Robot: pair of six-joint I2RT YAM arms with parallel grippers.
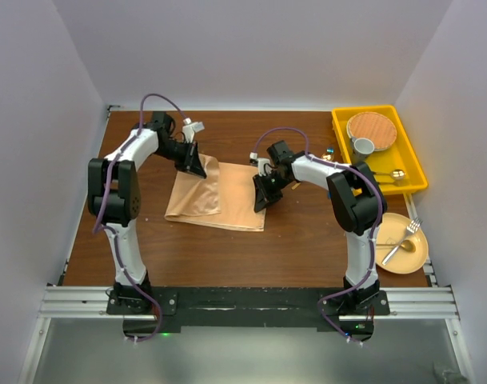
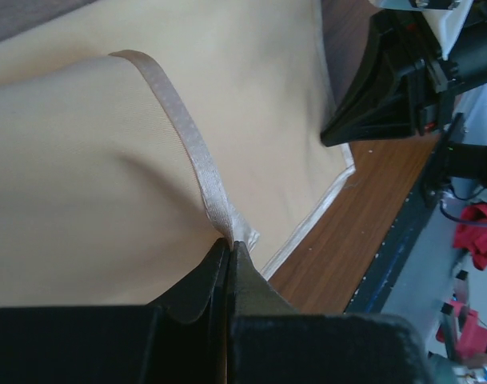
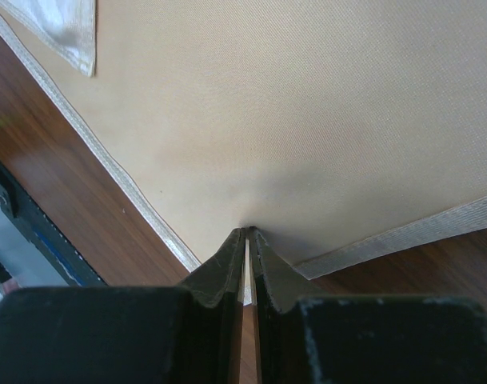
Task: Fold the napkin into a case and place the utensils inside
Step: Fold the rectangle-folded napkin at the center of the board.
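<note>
My left fingers (image 2: 199, 284) are pinched shut on the hem of the shiny peach satin napkin (image 1: 215, 200), its left part doubled over. My right fingers (image 3: 271, 276) are closed on its right edge. It lies mid-way along the brown wooden table (image 1: 227, 248), long axis running arm to arm. The fold's underside is hidden. The slim gold utensils (image 1: 403, 240) on the round yellow plate (image 1: 419, 260), nearer my right arm, are hard to make out.

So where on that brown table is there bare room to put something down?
Bare wood lies between the peach satin napkin and the arm bases, and behind the napkin toward the back wall. The right side is crowded: a yellow plastic tray and a round yellow plate with cutlery.
</note>
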